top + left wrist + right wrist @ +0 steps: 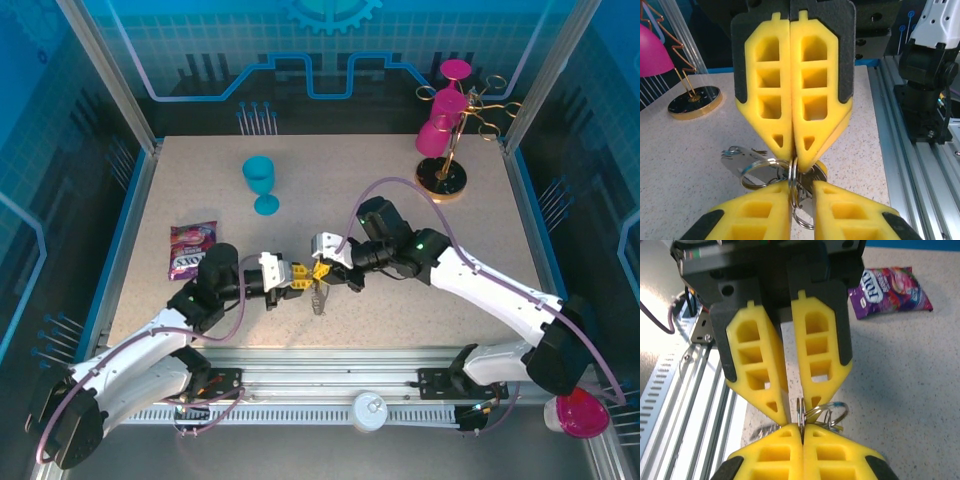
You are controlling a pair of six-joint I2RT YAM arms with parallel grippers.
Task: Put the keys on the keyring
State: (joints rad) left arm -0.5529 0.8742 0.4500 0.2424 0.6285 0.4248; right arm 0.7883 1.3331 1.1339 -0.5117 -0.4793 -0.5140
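Blue walls (60,120) with glowing lines stand all around. The table (420,230) is pale and speckled, with a metal rail (300,362) on its near edge.

Far off beyond the fingers stands a gold stand (452,165) with pink cups (440,125). A blue goblet (262,182) stands well behind the left gripper (801,192). A purple snack bag (192,250) lies off to its outer side.

The two grippers meet tip to tip in the middle of the table. The right gripper (802,429) has its yellow fingers (765,455) pressed tight together, pinching the metal ring of the keyring (792,172). The left fingers (755,217) are a tiny bit apart, and the ring sits in that small gap. I cannot tell if they press on it.

The keys (737,159) hang in a silver bunch just under the fingertips.
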